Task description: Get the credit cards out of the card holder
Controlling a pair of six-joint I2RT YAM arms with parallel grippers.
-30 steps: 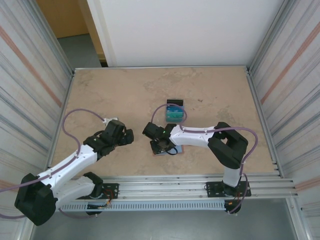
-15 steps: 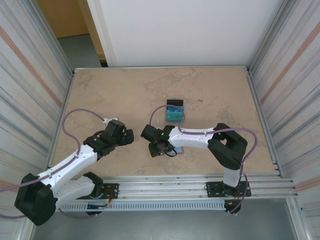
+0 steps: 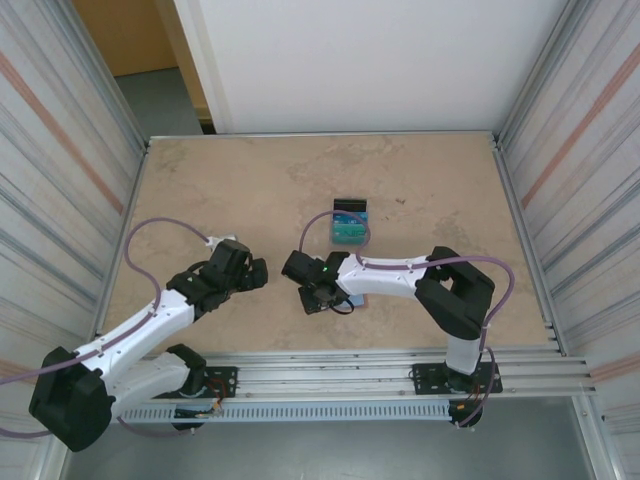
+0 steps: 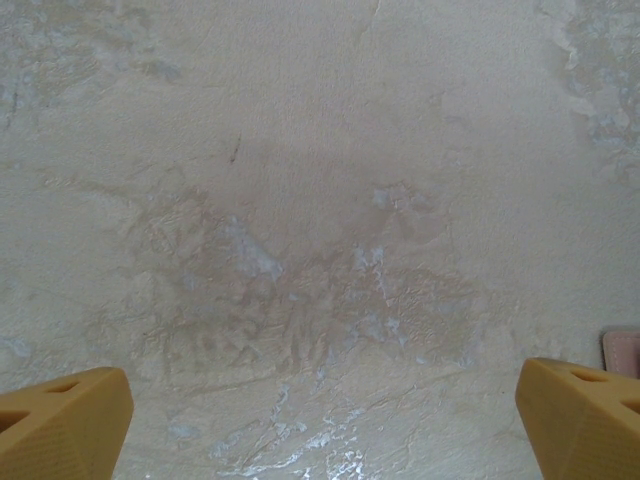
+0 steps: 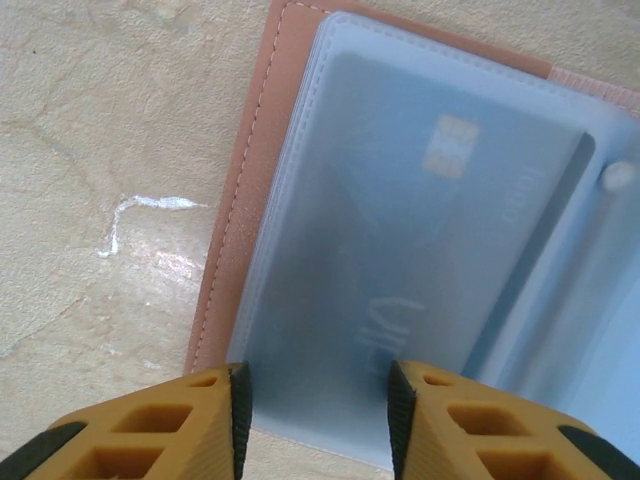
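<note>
Two tools, one at work. Right tool (image 5: 315,420) low over open card holder (image 5: 243,200), fingers part-spread, pinching nothing, straddling near edge of light-blue sleeve (image 5: 590,320). Card holder flat on worktop (image 3: 200,180), near front centre, mostly hidden under right tool in top view. One blue credit card (image 5: 430,230) visible through sleeve, chip toward far end, fully seated. Left tool (image 4: 320,420) spread wide, empty, hovering over bare worktop just left of card holder, with its pink corner at right margin of left wrist view. Upright stand (image 3: 350,222) farther back, well apart, teal faces in it.

Step in hand, by judgement: getting a grip on seated card. To do it well:
- Find sleeve mouth first. Opening edge not certain from here; slanted slot line toward far side looks likely.
- Nip card edge alone, never sleeve film with it.
- Pull flat, along card's long line.
- Bring left tool down on leather to pin it, else whole holder likely to slide.
</note>
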